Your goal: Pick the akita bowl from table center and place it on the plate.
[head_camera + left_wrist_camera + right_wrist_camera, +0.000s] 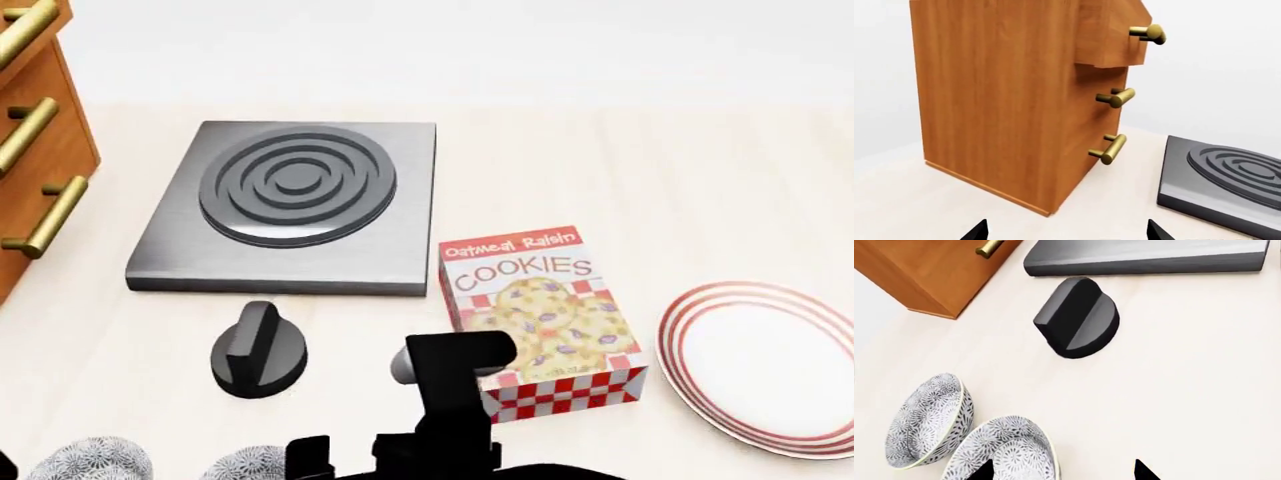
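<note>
1. The only readable writing stands on the cookie box (541,318), which lies flat on the table a little right of center in the lower half of the head view.
2. Along the box's top edge, small white letters on a red band read "Oatmeal Raisin".
3. Just under that band, larger red capitals on a pale background read "COOKIES".
4. Below the words the box shows a picture of cookies and a red-and-white checked strip; neither carries letters or numbers that can be made out.
5. Both wrist views show no text, label, brand, number or sign.
</note>
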Controlling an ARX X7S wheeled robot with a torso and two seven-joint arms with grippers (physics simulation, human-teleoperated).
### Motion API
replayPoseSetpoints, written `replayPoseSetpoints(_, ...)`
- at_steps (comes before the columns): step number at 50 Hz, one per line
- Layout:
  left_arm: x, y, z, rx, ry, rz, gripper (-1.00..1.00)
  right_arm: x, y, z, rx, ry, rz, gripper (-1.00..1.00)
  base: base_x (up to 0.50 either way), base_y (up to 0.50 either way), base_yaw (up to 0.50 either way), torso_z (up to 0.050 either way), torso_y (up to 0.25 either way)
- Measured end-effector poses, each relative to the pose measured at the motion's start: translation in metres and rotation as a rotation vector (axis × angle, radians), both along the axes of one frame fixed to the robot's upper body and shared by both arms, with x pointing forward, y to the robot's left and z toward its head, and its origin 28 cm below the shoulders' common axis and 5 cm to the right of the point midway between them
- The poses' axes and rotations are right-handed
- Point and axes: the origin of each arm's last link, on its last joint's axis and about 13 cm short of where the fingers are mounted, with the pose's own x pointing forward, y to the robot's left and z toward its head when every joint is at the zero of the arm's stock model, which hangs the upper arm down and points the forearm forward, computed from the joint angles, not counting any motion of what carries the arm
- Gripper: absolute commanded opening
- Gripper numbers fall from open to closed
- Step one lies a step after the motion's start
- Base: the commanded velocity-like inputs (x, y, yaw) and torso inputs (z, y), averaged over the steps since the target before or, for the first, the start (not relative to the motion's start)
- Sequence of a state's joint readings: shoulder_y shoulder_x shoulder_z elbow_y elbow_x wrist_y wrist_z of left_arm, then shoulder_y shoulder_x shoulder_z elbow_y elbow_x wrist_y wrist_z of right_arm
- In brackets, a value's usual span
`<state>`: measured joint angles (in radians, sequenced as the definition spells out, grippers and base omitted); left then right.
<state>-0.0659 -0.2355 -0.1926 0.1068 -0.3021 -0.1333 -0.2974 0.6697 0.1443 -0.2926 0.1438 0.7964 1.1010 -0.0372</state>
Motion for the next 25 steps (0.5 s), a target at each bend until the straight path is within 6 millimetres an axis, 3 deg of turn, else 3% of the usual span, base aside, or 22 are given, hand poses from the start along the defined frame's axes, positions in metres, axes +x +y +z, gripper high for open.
replayPoseSetpoints(13,0.001,-0.002,-0.001,-0.001,0.002,-0.009,1.0,-0.002,0.001,0.002,-0.032,0.014,0.049,1.0,0.0,0.0,0.0,0.0,0.0)
replayPoseSetpoints(25,-0.001,-0.003,-0.003,-0.004,0.006,-0.013,1.0,0.008,-0.001,-0.003,-0.036,0.027,0.035,1.0,0.0,0.0,0.0,0.0,0.0)
